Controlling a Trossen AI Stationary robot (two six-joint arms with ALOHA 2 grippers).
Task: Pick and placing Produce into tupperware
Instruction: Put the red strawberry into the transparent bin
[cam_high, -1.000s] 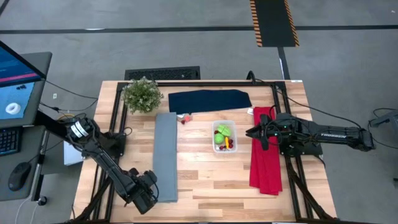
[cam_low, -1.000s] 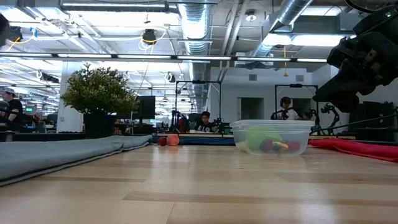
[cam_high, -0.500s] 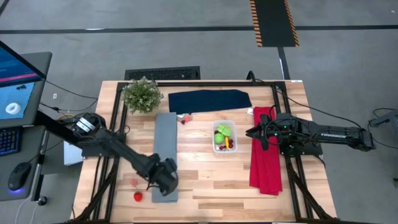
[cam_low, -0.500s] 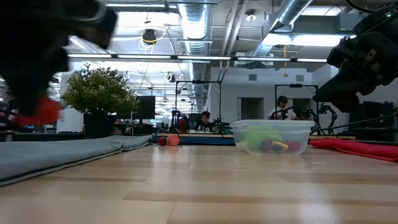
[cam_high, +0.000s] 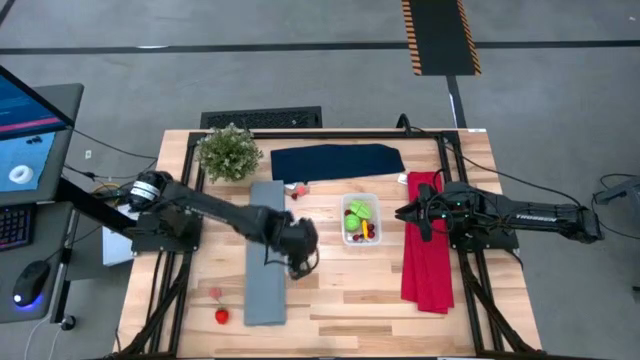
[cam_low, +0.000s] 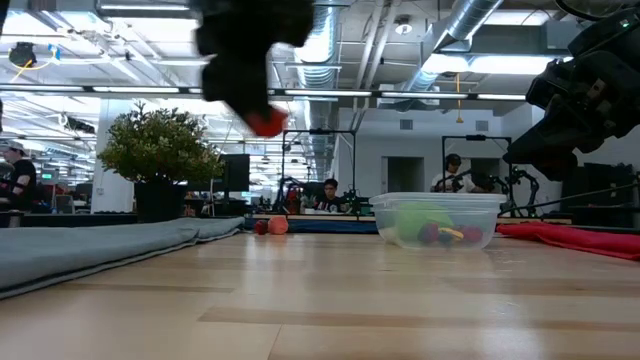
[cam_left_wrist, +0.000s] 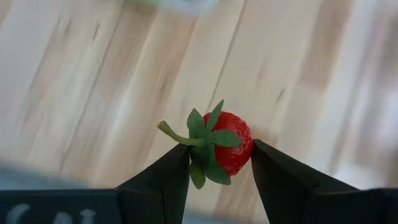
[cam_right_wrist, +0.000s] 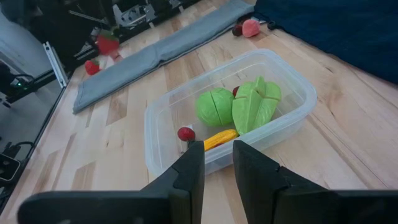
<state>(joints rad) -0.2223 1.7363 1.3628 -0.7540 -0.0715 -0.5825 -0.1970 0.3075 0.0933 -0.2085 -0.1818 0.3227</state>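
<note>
Left hand (cam_high: 297, 262): raised above the desk, between the grey cloth and the tub; fingers (cam_left_wrist: 163, 180) closed on a red strawberry (cam_left_wrist: 227, 145), leafy cap and stem toward the camera. In the low view the berry shows as a red spot under the dark hand, well clear of the desk top.
Right hand (cam_high: 407, 213): over the red cloth (cam_high: 425, 262), just beside the tub; fingers (cam_right_wrist: 193, 167) narrow, a small gap between them, nothing held.
Tupperware (cam_high: 349, 202): clear tub, upright on the desk (cam_high: 340, 290) between the grey cloth and the red cloth.
Tub contents: two lime-green pieces (cam_right_wrist: 214, 106) side by side, a yellow piece (cam_right_wrist: 217, 137) against the near wall, a few small dark red cherries around it, another red piece barely visible behind the green ones.
Loose produce, near corner: one red strawberry (cam_high: 221, 316) and a paler red piece (cam_high: 215, 293) on the desk, left of the grey cloth.
Loose produce, far side: small red pieces (cam_high: 296, 190) beside the navy cloth (cam_high: 337, 162).
Grey cloth (cam_high: 265, 250): long strip lying flat.
Potted plant (cam_high: 228, 152): far left corner of the desk.
Background: people at workstations in the room beyond.
</note>
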